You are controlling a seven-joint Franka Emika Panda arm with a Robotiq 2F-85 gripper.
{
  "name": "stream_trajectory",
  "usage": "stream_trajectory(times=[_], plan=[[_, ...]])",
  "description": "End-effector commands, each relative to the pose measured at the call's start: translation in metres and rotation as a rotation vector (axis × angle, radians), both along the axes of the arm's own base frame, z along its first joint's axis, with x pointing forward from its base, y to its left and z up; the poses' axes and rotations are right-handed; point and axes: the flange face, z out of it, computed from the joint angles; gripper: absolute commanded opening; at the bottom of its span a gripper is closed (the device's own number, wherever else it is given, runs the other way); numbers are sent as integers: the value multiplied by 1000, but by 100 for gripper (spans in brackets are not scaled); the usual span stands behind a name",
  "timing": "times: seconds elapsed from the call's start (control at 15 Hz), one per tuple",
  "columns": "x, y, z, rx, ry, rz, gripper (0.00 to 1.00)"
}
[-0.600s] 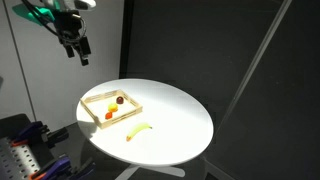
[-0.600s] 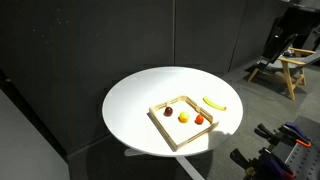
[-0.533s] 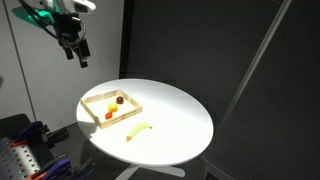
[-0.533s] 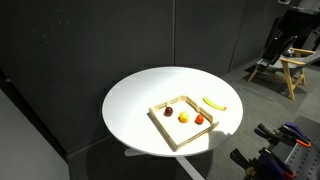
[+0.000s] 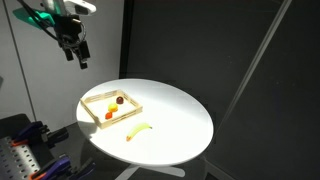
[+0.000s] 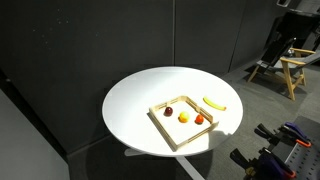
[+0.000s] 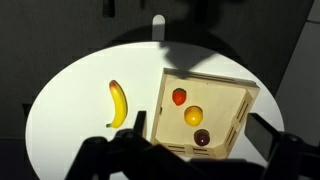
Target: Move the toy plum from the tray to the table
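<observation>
Gripper [image 5: 79, 58] hangs released, jaws spread, high above the counter [image 5: 175, 120]. Well below it, the toy plum [image 7: 202, 137] sits in the tray [image 7: 212, 80], beside an orange fruit [image 7: 193, 117].

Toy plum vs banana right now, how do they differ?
Shape: the small round dark reddish-purple toy plum is a ball; the curved yellow toy banana is long and bent.
Size: plum far smaller than banana.
Place: plum inside the shallow light wooden tray; banana outside it on the round white table.
Both: toy fruit, lying loose.
</observation>
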Motion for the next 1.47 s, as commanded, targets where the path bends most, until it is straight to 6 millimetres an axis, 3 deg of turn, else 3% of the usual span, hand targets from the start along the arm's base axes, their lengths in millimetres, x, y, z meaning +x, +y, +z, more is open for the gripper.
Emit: stream_trajectory(times=[0.0,1.07,1.4], plan=[[0,0,1,0,1,0,100],[0,0,1,0,1,0,100],[19,4,-1,1,6,-18,100]])
